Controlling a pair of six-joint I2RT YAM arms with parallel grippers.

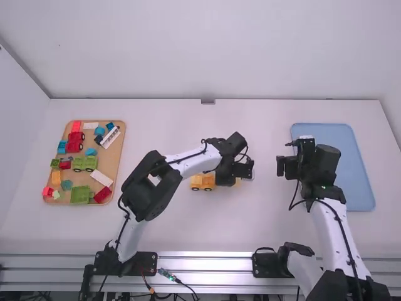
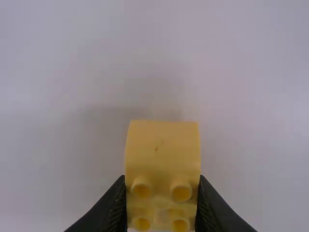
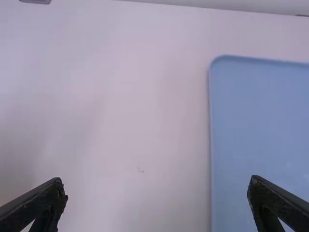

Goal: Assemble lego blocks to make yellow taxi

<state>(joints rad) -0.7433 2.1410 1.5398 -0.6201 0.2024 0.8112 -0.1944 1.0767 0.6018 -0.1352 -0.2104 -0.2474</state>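
In the high view my left gripper [image 1: 242, 168] is over the middle of the table. Seen from its wrist, the left gripper [image 2: 162, 200] is shut on a yellow block [image 2: 162, 150] with studs, held above the white table. A yellow-orange piece with dark wheels [image 1: 202, 182] stands on the table beside the left arm's wrist, partly covered by it. My right gripper [image 1: 289, 167] is over the left edge of the blue tray. In its wrist view the right gripper [image 3: 157, 200] is open, its fingers wide apart with nothing between them.
A wooden tray [image 1: 119, 164] at the far left holds several red, green, blue, white and orange pieces. The blue tray [image 1: 363, 182] lies at the right, with the right arm over its left edge. White walls stand behind and beside the table.
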